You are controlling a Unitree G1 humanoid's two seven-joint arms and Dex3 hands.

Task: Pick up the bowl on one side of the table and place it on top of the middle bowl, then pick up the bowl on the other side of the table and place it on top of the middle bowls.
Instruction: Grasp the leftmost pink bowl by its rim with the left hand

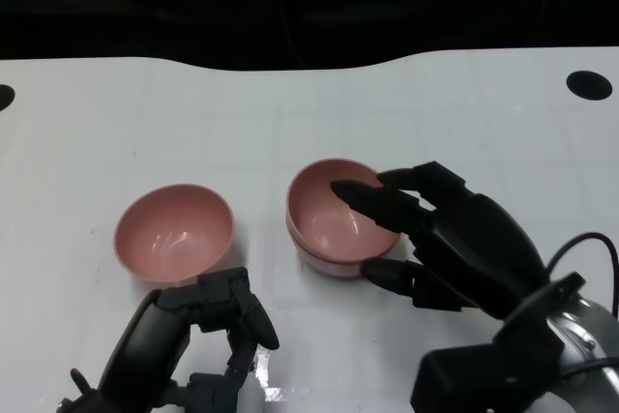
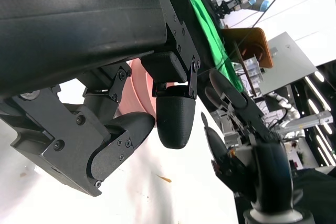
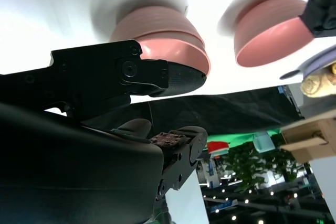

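Two pink bowls sit nested as one stack at the middle of the white table; the right wrist view shows the stack with both rims. My right hand reaches over the stack's right side. Its fingers lie across the top bowl's rim, and the thumb stands apart from the bowl wall. A third pink bowl stands alone to the left, also visible as the single bowl in the right wrist view. Just in front of it, my left hand has bent fingers and holds nothing.
The table's far edge curves along a dark backdrop. A round black hole sits at the far right corner, another at the far left edge. A black cable loops by my right wrist. The left wrist view shows workshop clutter beyond the table.
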